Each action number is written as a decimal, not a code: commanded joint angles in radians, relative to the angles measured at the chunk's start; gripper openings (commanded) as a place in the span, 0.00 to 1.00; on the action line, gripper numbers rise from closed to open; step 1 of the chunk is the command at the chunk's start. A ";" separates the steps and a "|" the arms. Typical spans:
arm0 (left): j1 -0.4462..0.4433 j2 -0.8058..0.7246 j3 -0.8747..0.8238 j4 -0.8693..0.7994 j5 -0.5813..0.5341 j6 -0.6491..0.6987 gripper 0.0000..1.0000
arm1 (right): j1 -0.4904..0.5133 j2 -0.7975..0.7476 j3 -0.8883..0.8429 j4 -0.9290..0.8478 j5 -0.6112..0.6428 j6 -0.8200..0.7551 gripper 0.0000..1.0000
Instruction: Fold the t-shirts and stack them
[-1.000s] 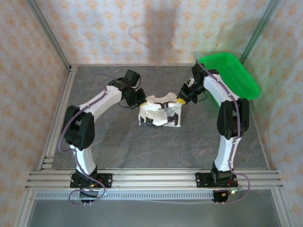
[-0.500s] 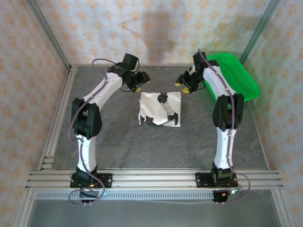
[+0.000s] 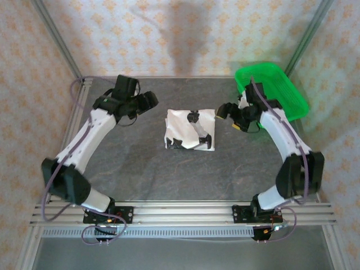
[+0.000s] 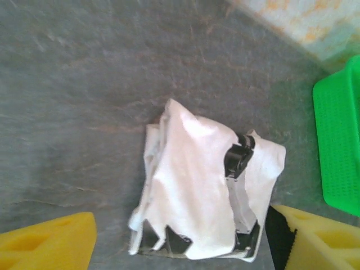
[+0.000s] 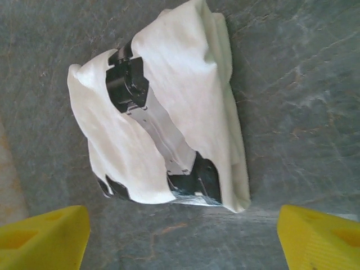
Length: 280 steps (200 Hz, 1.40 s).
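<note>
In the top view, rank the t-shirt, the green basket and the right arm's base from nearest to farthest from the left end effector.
From the left end effector:
1. t-shirt, just to its right, at the table's centre.
2. green basket, across the table in the far right corner.
3. right arm's base, on the near edge, right side.

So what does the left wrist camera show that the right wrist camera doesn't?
Left wrist, not right: the green basket at the right edge, a strip of patterned wall at the top corner, and the open left pincer. Right wrist, not left: the open right pincer. Both: the folded white t-shirt with black print, lying loose on the grey table, held by neither pincer.
</note>
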 commanded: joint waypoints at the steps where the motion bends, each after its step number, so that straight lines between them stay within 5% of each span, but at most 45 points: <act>1: -0.002 -0.198 -0.124 0.063 -0.201 0.099 0.87 | -0.001 -0.192 -0.134 0.107 0.168 -0.045 0.93; 23: 0.000 -0.387 -0.296 0.087 -0.434 0.165 1.00 | 0.000 -0.412 -0.300 0.150 0.393 -0.074 0.99; 39: 0.011 -0.482 -0.436 0.152 -0.611 0.215 1.00 | -0.001 -0.557 -0.429 0.236 0.560 -0.084 0.99; 74: 0.054 -0.510 -0.697 0.384 -0.839 0.350 1.00 | -0.001 -0.590 -0.664 0.476 0.827 -0.069 0.99; 122: 0.197 -0.442 -1.016 0.937 -0.695 0.455 1.00 | -0.025 -0.461 -0.841 0.995 0.985 -0.216 0.99; 173: 0.251 -0.197 -1.024 1.213 -0.559 0.539 1.00 | -0.098 -0.237 -0.974 1.473 0.869 -0.239 1.00; 217: 0.255 -0.008 -0.956 1.330 -0.406 0.602 1.00 | -0.145 -0.036 -0.926 1.635 0.722 -0.267 1.00; 235: 0.251 0.090 -1.014 1.550 -0.355 0.636 1.00 | -0.146 0.091 -0.926 1.769 0.670 -0.289 0.99; 245: 0.253 0.053 -0.985 1.422 -0.340 0.628 1.00 | -0.146 0.091 -0.901 1.717 0.642 -0.303 0.99; 254: 0.254 0.079 -1.007 1.514 -0.340 0.635 1.00 | -0.146 0.060 -0.873 1.609 0.650 -0.298 0.99; 280: 0.251 0.062 -0.982 1.435 -0.345 0.633 1.00 | -0.133 0.075 -0.874 1.637 0.665 -0.313 0.99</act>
